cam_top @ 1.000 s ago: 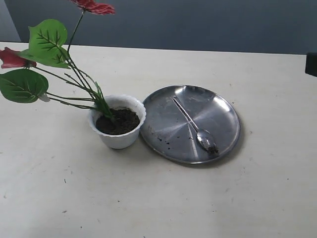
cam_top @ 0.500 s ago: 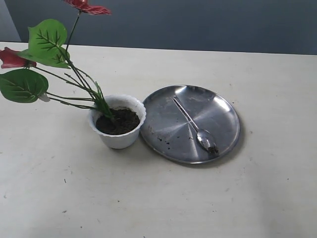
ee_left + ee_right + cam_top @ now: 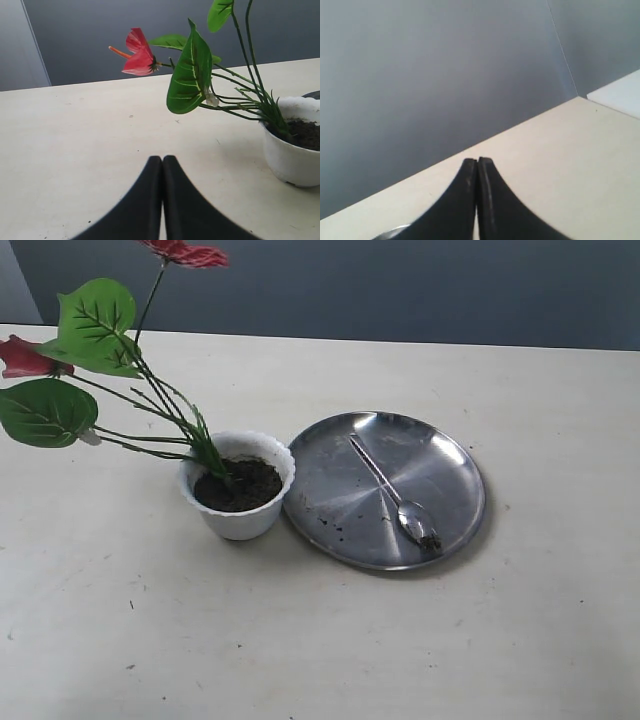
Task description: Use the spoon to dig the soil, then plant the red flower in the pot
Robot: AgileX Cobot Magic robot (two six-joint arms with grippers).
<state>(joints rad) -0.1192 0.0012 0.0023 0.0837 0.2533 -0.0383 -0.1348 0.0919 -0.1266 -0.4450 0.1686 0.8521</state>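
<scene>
The white scalloped pot (image 3: 238,512) stands left of centre, filled with dark soil (image 3: 240,486). The red flower (image 3: 110,360) is planted in it and leans left, stems rooted at the soil's left edge. The silver spoon (image 3: 395,498) lies on the steel plate (image 3: 452,475), soil crumbs on its bowl. Neither gripper shows in the exterior view. In the left wrist view my left gripper (image 3: 162,159) is shut and empty over bare table, apart from the pot (image 3: 292,160), the soil (image 3: 306,134) and the red flower (image 3: 190,75). My right gripper (image 3: 478,161) is shut and empty, aimed past the table.
The beige table (image 3: 300,640) carries a few dark soil specks near the pot and on the plate's left side. A grey-blue wall (image 3: 400,290) runs behind the table's far edge. A sliver of the plate's rim (image 3: 387,233) shows in the right wrist view.
A dark object at the exterior view's right edge one second ago has left the picture. The top red bloom sways slightly. Pot, spoon and plate have not moved.
</scene>
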